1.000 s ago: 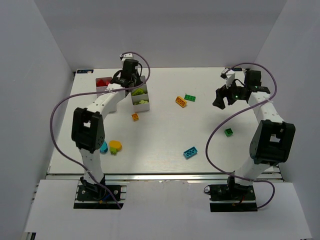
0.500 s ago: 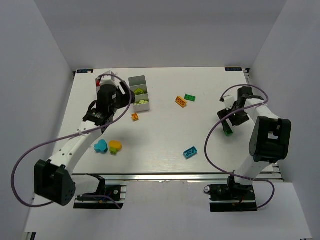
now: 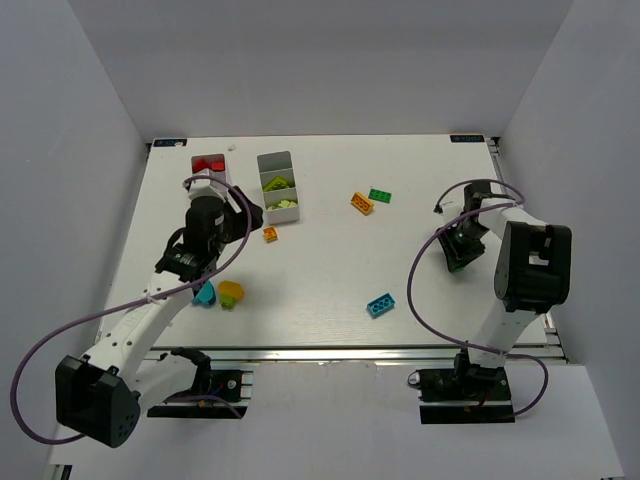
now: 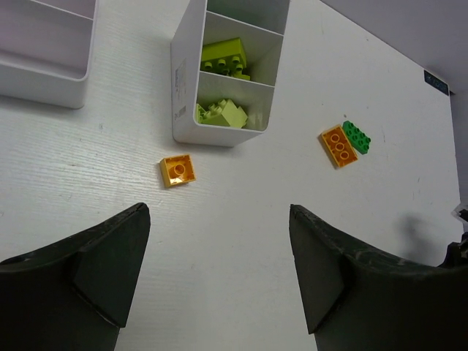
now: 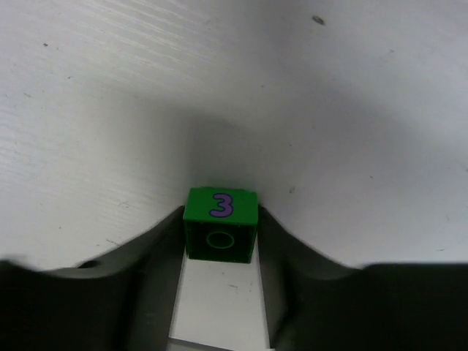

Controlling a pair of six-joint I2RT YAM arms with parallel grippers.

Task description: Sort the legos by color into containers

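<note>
Right end effector (image 5: pixel 220 235) closed on small green brick (image 5: pixel 221 205) marked with purple "3"; fingers pressed against both its sides. Could not tell whether brick touched surface (image 5: pixel 110 88). Left end effector (image 4: pixel 218 216) open, fingers wide apart, held nothing. Just ahead of it, slightly left: orange square brick (image 4: pixel 178 170) lay loose. Beyond that: white tray (image 4: pixel 184 88), lime bricks (image 4: pixel 223 58) in its two nearer compartments. Ahead right: orange long brick (image 4: pixel 338 145) touched dark green brick (image 4: pixel 356 137). Second tray (image 4: pixel 44 80) sat far left.

Open table (image 4: pixel 241 292) between left tool (image 4: pixel 219 213) and orange brick (image 4: pixel 178 170).
</note>
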